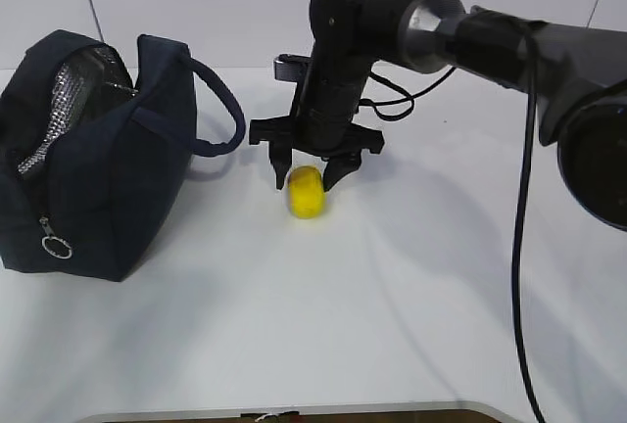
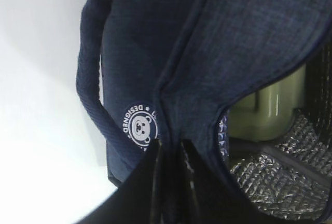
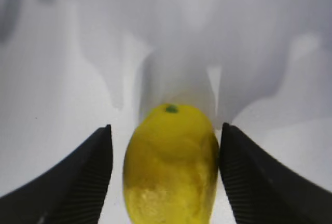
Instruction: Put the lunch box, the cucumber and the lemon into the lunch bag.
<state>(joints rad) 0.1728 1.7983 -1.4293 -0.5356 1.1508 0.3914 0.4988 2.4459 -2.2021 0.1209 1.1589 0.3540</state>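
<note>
The navy lunch bag (image 1: 108,178) stands open at the left, its silver lining (image 1: 73,90) showing. My left gripper (image 2: 171,149) is shut on the bag's (image 2: 233,32) fabric rim beside the round white logo (image 2: 139,124); it does not show in the exterior view. The lunch box's pale green lid (image 2: 270,105) lies inside the bag. The yellow lemon (image 1: 306,194) lies on the table right of the bag. My right gripper (image 1: 306,170) is open and straddles the lemon (image 3: 171,167); the right finger (image 3: 244,177) touches it, the left stands slightly off. The cucumber is out of view.
The bag's loop handle (image 1: 220,100) arches toward the right arm. The zipper's silver ring pull (image 1: 56,245) hangs at the bag's near end. The white table (image 1: 392,325) stretches in front of and to the right of the lemon.
</note>
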